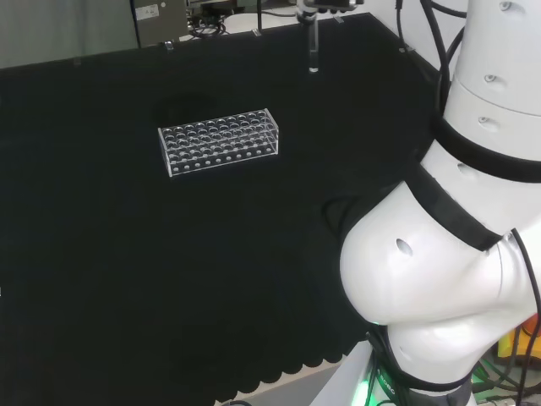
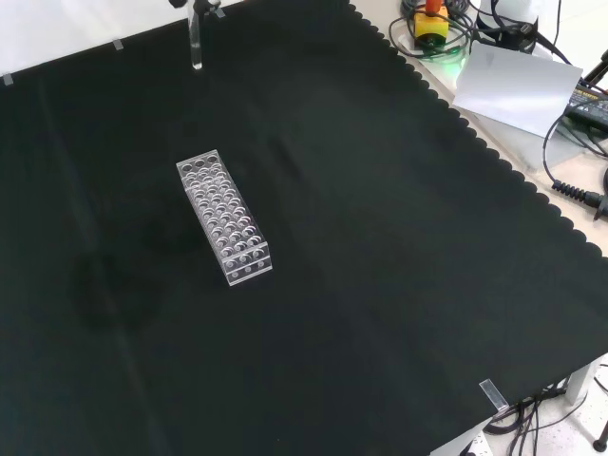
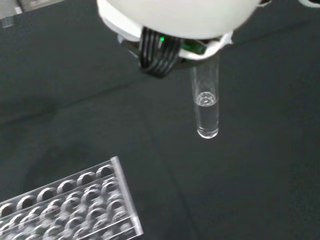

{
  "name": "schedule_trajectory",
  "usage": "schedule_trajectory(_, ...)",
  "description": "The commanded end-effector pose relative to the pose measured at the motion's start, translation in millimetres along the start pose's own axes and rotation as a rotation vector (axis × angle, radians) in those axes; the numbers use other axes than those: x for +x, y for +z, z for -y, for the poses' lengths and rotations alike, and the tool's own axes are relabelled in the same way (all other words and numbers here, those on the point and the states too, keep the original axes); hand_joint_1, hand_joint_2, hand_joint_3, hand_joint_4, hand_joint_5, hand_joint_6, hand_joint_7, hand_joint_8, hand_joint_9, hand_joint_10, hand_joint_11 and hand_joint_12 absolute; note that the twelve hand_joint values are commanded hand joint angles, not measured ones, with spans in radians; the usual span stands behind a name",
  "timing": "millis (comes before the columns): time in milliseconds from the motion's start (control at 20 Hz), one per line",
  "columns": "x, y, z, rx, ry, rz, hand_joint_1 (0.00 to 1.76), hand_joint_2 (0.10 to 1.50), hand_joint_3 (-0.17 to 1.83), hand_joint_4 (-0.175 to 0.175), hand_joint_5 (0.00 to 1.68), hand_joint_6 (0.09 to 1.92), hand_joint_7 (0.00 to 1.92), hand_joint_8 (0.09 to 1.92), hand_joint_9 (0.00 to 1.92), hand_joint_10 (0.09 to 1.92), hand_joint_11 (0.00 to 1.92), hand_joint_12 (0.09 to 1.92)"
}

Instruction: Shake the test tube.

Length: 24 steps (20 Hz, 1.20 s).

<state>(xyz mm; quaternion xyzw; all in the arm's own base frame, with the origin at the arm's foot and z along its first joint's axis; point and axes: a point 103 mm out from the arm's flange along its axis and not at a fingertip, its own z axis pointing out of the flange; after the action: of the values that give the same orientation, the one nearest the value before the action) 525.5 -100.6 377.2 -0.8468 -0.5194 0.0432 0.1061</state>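
Hanging upright at the top of the head view, right of centre, the test tube [image 1: 313,51] is carried high above the desk [image 1: 127,271], its rounded bottom well clear of the black cloth. In the front view it shows at the upper left of the frame [image 2: 197,43], again vertical, top end cut off by the frame edge. The wrist view gives the best look: clear tube [image 3: 206,102] with a small amount of clear liquid in the lower part, its surface plain to see partway up.

The hand [image 3: 172,20] shows as a blurred white mass with dark cabling above the tube. The tube's upper end disappears under it, so the hand evidently holds it, but how the fingers are set I cannot tell.

The clear test tube rack [image 1: 218,141] sits on the cloth left of centre in the head view; in the front view [image 2: 223,218] it lies below the tube, well apart. Its holes look empty, though the plastic is hard to read.

Judgement: holding by the top, upright and lifted away from rack and cloth, gives free room to swing and keeps the liquid low. Shaking looks ready to go or underway; spill risk rises if the tube tips far.
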Motion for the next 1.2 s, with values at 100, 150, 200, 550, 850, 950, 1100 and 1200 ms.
schedule_trajectory(100,19.7,1.4,3.7,0.008,-0.049,-0.038,1.23,0.66,0.63,-0.175,1.32,0.56,1.71,0.50,1.63,0.65,1.27,0.85)
schedule_trajectory(150,29.8,2.4,6.2,0.013,-0.070,-0.047,1.23,0.66,0.63,-0.175,1.32,0.56,1.71,0.50,1.63,0.65,1.27,0.85)
schedule_trajectory(200,40.2,3.2,8.8,0.019,-0.090,-0.058,1.23,0.66,0.63,-0.175,1.32,0.56,1.71,0.50,1.63,0.65,1.27,0.85)
schedule_trajectory(550,127.7,7.1,38.0,0.077,-0.288,-0.148,1.23,0.66,0.63,-0.175,1.32,0.56,1.71,0.50,1.63,0.65,1.27,0.85)
schedule_trajectory(850,187.9,6.1,72.1,0.127,-0.455,-0.190,1.23,0.66,0.63,-0.175,1.32,0.56,1.71,0.50,1.63,0.65,1.27,0.85)
schedule_trajectory(950,196.7,4.4,77.2,0.135,-0.476,-0.201,1.23,0.66,0.63,-0.175,1.32,0.56,1.71,0.50,1.63,0.65,1.27,0.85)
schedule_trajectory(1100,195.3,3.1,76.5,0.138,-0.475,-0.204,1.23,0.66,0.63,-0.175,1.32,0.56,1.71,0.50,1.63,0.65,1.27,0.85)
schedule_trajectory(1200,187.0,3.8,71.4,0.134,-0.451,-0.197,1.23,0.66,0.63,-0.175,1.32,0.56,1.71,0.50,1.63,0.65,1.27,0.85)
